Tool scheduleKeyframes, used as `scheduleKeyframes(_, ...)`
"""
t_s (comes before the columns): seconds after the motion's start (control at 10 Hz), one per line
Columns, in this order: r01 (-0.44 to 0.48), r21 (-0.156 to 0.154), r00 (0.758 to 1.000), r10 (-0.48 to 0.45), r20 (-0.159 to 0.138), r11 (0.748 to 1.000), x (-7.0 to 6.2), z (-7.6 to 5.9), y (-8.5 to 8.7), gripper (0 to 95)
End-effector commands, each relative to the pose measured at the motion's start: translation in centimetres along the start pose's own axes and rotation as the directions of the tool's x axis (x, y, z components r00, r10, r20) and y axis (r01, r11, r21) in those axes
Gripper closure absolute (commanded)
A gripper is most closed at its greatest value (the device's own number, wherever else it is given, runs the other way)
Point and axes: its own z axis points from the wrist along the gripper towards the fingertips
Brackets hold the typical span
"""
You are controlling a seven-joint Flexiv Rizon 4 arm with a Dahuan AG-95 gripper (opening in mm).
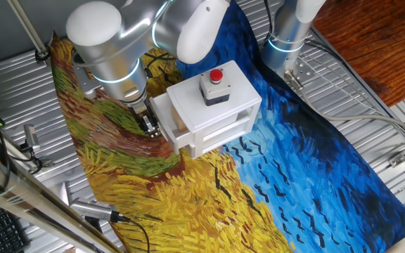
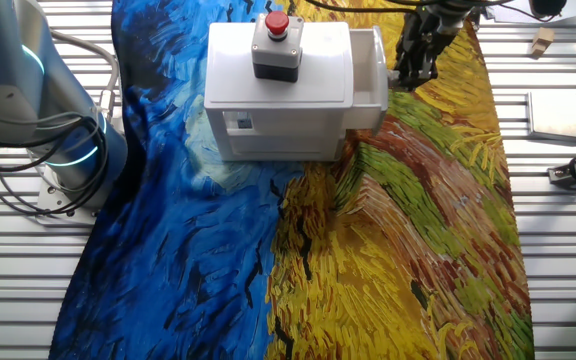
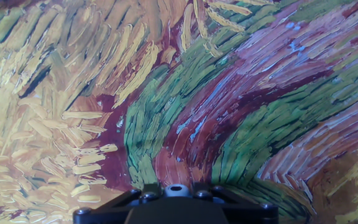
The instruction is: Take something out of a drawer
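You are holding the gripper (image 2: 414, 72) by the drawer (image 2: 370, 68) to pull it out; I cannot tell if its fingers are gripping.

A box (image 2: 278, 85) stood on a cloth (image 2: 388, 250) spread over the desk (image 2: 558, 250), a push-button unit (image 2: 275, 45) on its lid. Its upper drawer (image 2: 371, 70) stood pulled out to one side, the claw (image 2: 413, 70) just beside the drawer's front.

Arm (image 1: 111, 42) is chunky silver-white joints with glowing cyan rings, ending in a black gripper (image 1: 146, 121).
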Motion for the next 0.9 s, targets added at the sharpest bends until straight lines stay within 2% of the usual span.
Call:
scheduleKeyframes(0.1,0.004,-0.001,1.0,-0.004,-0.001,1.0,-0.18,-0.02,0.08,95.0)
scheduleKeyframes(0.9,0.011,0.001,1.0,-0.011,-0.004,1.0,-0.66,-0.21,0.13,95.0)
